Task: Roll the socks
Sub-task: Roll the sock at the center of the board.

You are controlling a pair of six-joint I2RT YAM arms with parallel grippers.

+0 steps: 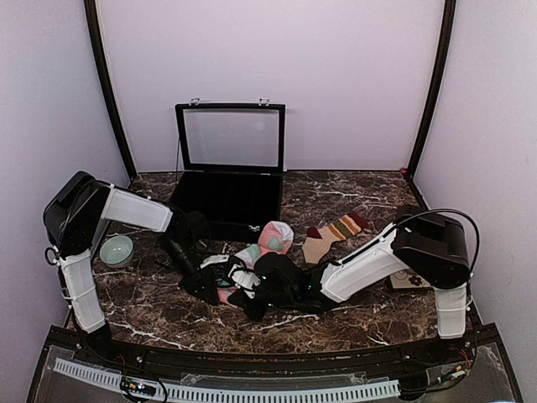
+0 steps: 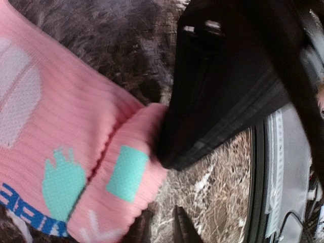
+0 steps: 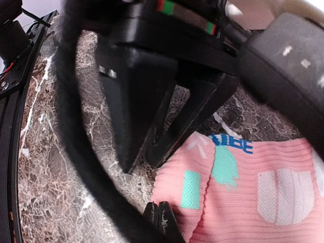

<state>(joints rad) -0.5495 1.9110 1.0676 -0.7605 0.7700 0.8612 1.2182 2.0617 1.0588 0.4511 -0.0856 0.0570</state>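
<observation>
Lying on the marble table [image 1: 352, 319] are two socks: one pink sock [image 1: 274, 238] between two grippers, one tan striped sock [image 1: 334, 233] nearby. The right gripper [image 3: 158, 217] is pinched together; the left gripper [image 3: 140, 166] stands apart.

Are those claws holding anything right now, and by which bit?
It cannot be told. The right gripper is shut at the pink sock's folded cuff, the left gripper beside it; no pinched fabric shows.
</observation>
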